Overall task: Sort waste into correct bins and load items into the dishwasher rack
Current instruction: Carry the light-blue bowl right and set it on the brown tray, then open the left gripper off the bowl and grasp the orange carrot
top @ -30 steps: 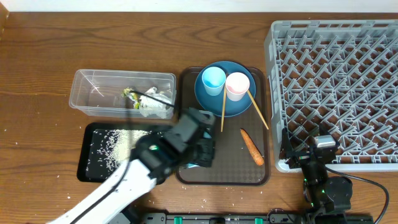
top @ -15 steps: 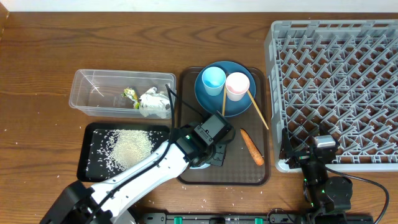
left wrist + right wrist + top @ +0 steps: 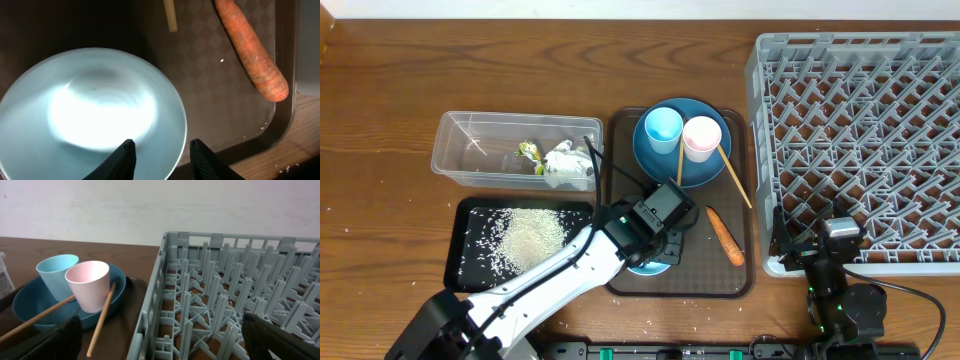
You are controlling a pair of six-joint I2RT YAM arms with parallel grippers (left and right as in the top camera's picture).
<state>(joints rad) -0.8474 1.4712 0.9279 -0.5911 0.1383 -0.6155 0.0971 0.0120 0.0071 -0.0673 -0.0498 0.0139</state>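
Note:
My left gripper is open, its fingers astride the rim of the empty pale blue bowl, which rests on the brown tray. The orange carrot lies to its right. The dark blue plate holds the light blue cup, the pink cup and two chopsticks. The clear tub holds white paper and a wrapper. The black tray holds rice. My right gripper is open by the grey rack.
The brown serving tray sits between the bins and the rack. A few rice grains lie loose on the wooden table near the front edge. The rack's front wall stands right next to my right arm.
My left arm has come down over the brown tray with the bowl. The bowl now shows more beneath it. The right arm has not moved.

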